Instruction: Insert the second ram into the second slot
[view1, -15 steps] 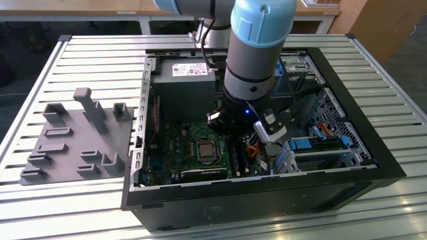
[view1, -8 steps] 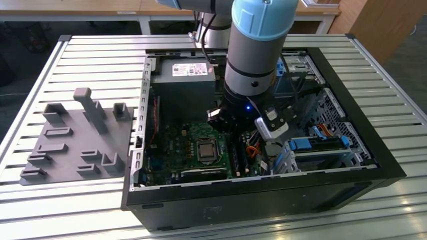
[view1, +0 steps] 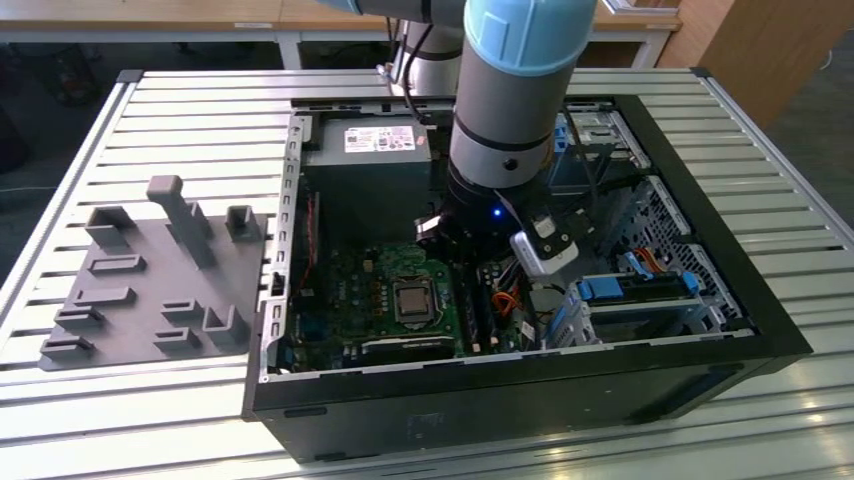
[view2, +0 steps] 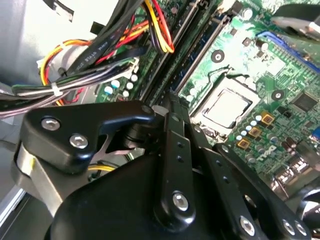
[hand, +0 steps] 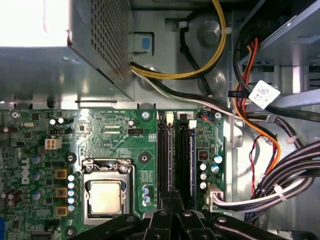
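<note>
While the arm reaches down into the open computer case (view1: 767, 330) on the slatted desk (view1: 174, 130), its black gripper (hand: 172, 212) sits low over the two parallel memory slots (hand: 176, 155) beside the processor socket (hand: 106, 196) on the green motherboard (hand: 110, 135). Its fingers are not spread, but whether they are pinching anything cannot be told. The second ram itself cannot be made out. A grey fixture tray (view1: 147, 290) lies beside the case.

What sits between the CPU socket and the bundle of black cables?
In the first wrist view, the two RAM slots run side by side between the CPU socket and the black cables, with a row of capacitors beside them.
</note>
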